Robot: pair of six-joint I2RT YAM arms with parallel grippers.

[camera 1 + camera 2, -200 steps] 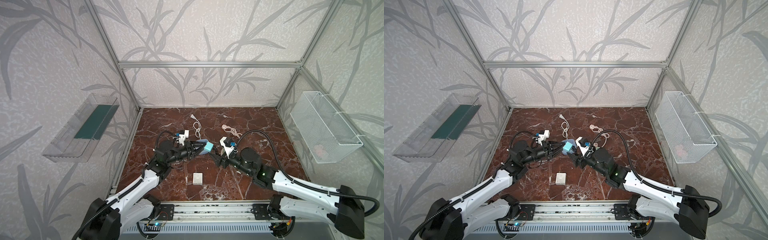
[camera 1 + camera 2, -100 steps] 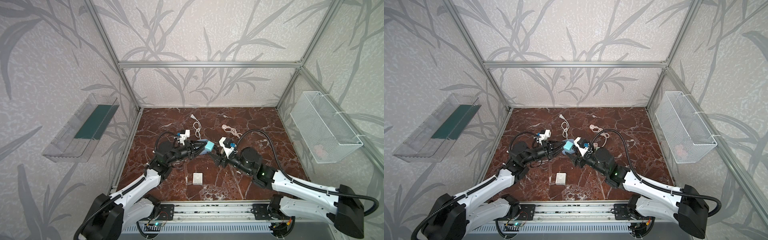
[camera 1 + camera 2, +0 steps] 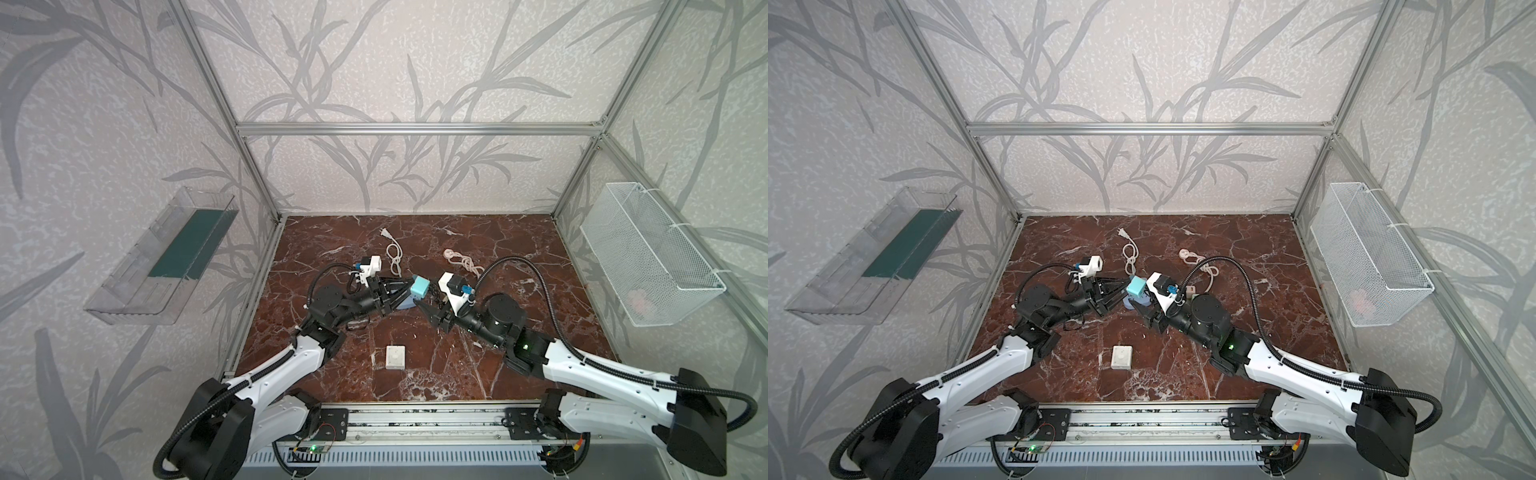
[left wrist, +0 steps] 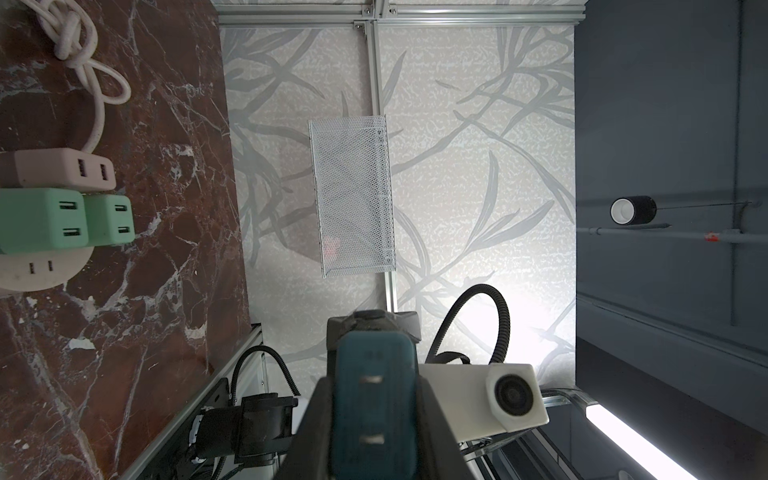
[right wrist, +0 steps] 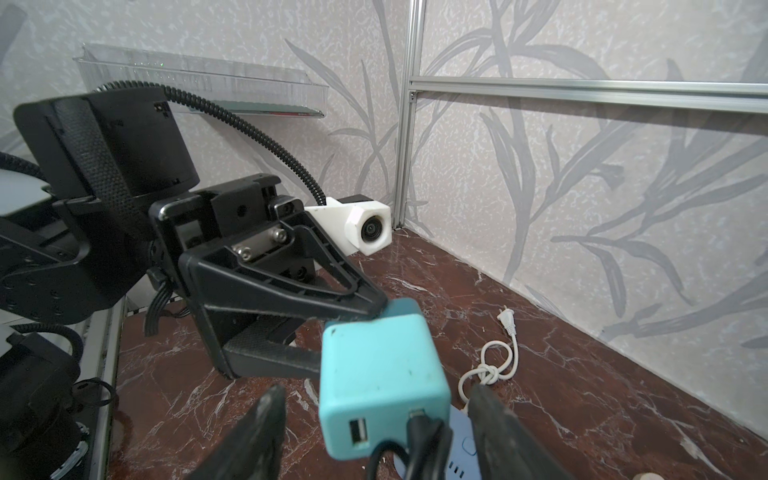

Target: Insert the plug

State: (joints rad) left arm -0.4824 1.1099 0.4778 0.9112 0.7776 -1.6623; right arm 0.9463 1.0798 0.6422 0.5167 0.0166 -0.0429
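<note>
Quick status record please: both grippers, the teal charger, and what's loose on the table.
left gripper: shut on teal charger, held clear of the table
right gripper: open, fingers either side of teal charger, gaps visible
black cable: enters a port on teal charger
loose items: white adapter near front; white cord and pink cord toward back
</note>
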